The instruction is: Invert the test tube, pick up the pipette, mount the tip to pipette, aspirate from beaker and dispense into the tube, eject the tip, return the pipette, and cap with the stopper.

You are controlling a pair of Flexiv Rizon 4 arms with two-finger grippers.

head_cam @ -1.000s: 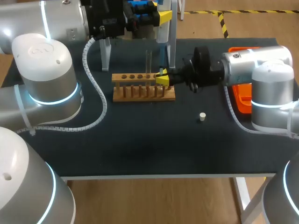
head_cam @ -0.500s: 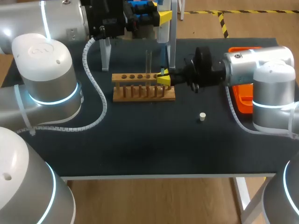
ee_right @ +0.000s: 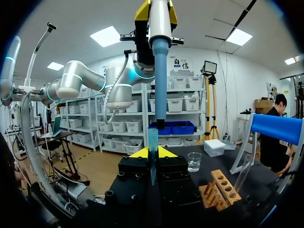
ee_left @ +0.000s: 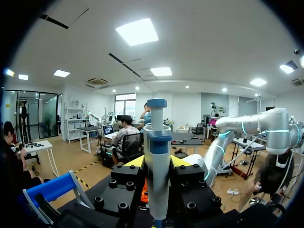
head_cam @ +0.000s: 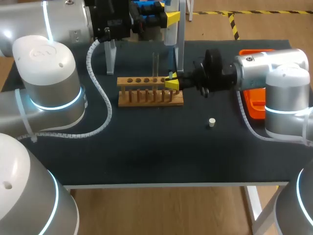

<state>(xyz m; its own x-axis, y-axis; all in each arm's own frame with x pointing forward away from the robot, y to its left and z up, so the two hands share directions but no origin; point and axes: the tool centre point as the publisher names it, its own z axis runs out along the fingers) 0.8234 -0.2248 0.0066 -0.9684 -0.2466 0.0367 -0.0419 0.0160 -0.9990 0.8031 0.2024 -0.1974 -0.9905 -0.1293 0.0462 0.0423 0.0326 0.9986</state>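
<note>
You have a dark tabletop [head_cam: 146, 147] with a wooden rack [head_cam: 150, 93] standing toward its far middle. A small white stopper [head_cam: 212, 122] lies alone, apart from the rack on its right. An orange tray [head_cam: 251, 108] sits at the right edge, partly hidden by the arm. A stand's white legs [head_cam: 110, 58] rise behind the rack, and a clear beaker [ee_right: 194, 161] stands near it.

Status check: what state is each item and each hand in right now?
pipette: held upright, left hand shut on it.
tip: upright, right hand shut on it, under the pipette's end.
test tube: standing in rack, uncapped.
stopper: loose on table.
beaker: upright.
</note>
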